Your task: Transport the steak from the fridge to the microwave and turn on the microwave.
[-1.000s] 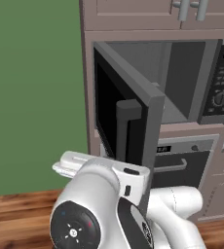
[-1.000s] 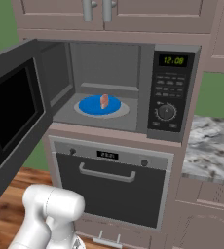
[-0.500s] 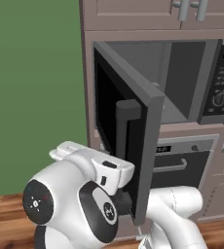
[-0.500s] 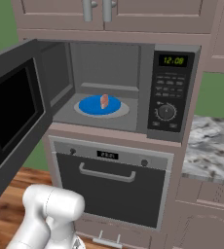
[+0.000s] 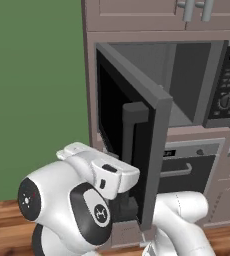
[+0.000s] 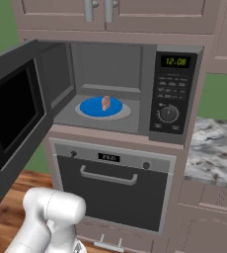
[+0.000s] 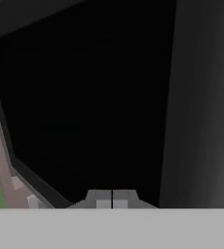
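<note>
Steak (image 6: pixel 105 103) lies on the blue plate (image 6: pixel 92 107) inside the microwave (image 6: pixel 110 89), roughly at the middle of the cavity floor and well back from the front opening. Relative to the microwave, everything else falls into place: its door (image 6: pixel 14 118) stands swung wide to the left of the cavity, black window facing outward, and in the left base view the same door (image 5: pixel 132 145) is seen edge-on with its dark vertical bar handle (image 5: pixel 129 150) towards the camera. To the right of the cavity sits the control panel (image 6: pixel 172 91) with green digits at the top, rows of buttons beneath and a round knob (image 6: pixel 168 113) near the bottom. Directly under the microwave is the dark oven (image 6: pixel 110 190) with a curved horizontal handle, and above it a cabinet (image 6: pixel 105 15) with two metal pulls. A marble counter (image 6: pixel 214 153) lies to the lower right of the microwave.

The gripper (image 7: pixel 112 202) is clenched with nothing between its tips (the two fingers meet in the hand view), held close against the black window of the microwave door, at its lower part, outside the cavity.
</note>
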